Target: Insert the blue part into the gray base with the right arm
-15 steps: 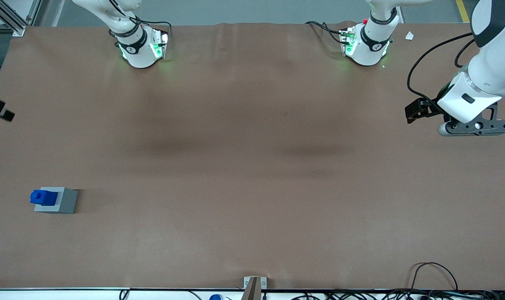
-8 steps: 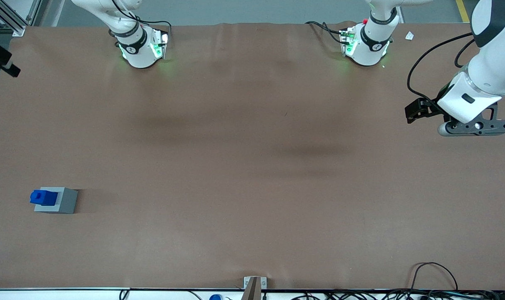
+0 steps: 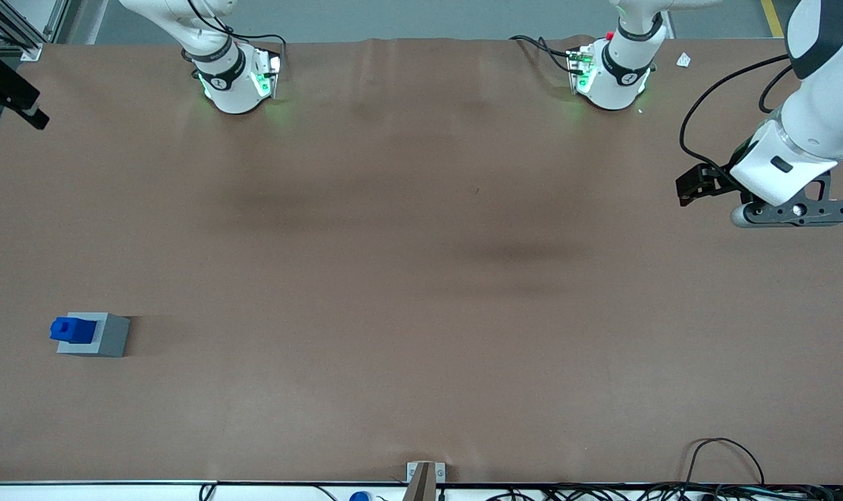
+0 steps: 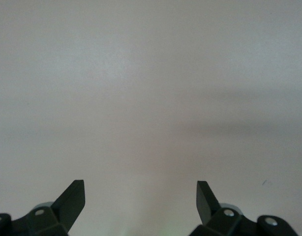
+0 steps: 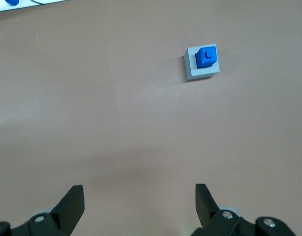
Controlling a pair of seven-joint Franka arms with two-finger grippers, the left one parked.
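The blue part sits on top of the gray base, toward the working arm's end of the table and near the front camera. In the right wrist view the blue part stands stub-up in the gray base, well apart from my gripper. That gripper is open with nothing between its fingers and hovers over bare brown table. In the front view only a black piece of the gripper shows at the picture's edge, much farther from the front camera than the base.
Two arm bases stand along the table edge farthest from the front camera. The parked arm hangs over its own end. Cables and a metal bracket lie at the front edge.
My gripper has drawn away from the front camera, farther from the gray base. The blue part and the gray base have not moved.
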